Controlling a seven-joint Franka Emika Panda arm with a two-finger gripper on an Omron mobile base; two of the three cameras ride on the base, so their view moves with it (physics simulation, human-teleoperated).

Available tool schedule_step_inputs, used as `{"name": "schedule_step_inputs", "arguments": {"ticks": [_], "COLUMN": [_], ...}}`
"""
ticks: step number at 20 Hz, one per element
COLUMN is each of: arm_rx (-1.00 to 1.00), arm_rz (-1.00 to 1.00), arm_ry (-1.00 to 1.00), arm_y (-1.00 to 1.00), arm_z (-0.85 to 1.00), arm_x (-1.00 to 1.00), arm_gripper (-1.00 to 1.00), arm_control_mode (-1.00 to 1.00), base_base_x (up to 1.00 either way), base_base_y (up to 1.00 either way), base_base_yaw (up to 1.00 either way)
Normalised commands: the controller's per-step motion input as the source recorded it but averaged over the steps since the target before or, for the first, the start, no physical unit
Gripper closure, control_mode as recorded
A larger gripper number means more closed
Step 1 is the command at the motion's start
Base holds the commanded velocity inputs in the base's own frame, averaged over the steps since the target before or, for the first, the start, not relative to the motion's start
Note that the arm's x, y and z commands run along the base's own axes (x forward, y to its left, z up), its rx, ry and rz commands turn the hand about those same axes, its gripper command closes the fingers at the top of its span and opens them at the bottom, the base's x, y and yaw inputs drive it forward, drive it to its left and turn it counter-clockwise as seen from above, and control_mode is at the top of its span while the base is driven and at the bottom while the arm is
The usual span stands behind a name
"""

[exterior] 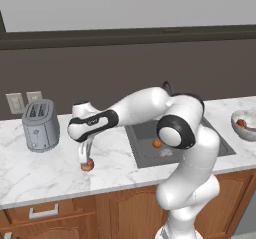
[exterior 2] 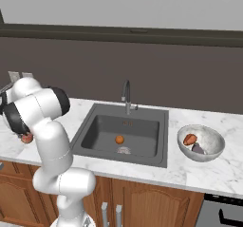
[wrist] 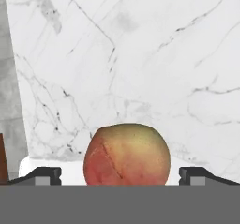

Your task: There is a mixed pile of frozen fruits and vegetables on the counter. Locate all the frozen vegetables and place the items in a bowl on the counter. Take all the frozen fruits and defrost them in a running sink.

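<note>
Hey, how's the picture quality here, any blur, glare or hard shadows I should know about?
Left base view: sharp, flat even light, only a faint shadow under the apple on the counter. Right base view: equally crisp, no glare on the sink. Hand view: apple close and slightly soft, marble veins clear.

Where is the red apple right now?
The apple sits on the counter left of the sink, right under the open gripper, near the toaster.
</note>
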Motion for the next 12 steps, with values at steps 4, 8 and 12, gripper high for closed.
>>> {"name": "schedule_step_inputs", "arguments": {"ticks": [4,8,12], "arm_rx": [-0.04,-0.02,0.03], "arm_rz": [0.0,0.01,0.01], "arm_ry": [0.02,0.0,0.0], "arm_y": [0.15,0.06,-0.16], "arm_z": [-0.29,-0.23,-0.09], "arm_x": [-0.24,-0.23,-0.25], "arm_gripper": [-1.0,-1.0,-1.0], "arm_control_mode": [-1.0,-1.0,-1.0], "base_base_x": [0.0,0.0,0.0], "base_base_y": [0.0,0.0,0.0], "base_base_yaw": [0.0,0.0,0.0]}}
